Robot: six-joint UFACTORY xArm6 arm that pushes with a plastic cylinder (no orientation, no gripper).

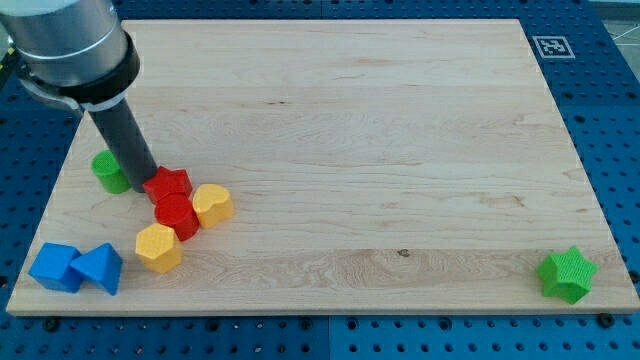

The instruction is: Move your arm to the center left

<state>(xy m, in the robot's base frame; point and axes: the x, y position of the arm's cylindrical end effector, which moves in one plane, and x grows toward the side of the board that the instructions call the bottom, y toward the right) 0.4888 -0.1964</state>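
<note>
My rod comes down from the view's top left and my tip (142,184) rests on the wooden board (350,130) at its left side. The tip stands between a green block (109,171), partly hidden behind the rod on its left, and a red star-shaped block (168,184) touching or almost touching it on its right. Just below lies a second red block (178,215), with a yellow block (213,204) at its right and another yellow block (158,247) below left.
Two blue blocks (55,267) (100,268) sit side by side at the board's bottom left corner. A green star-shaped block (567,274) sits at the bottom right corner. A black-and-white marker (549,46) is at the top right corner.
</note>
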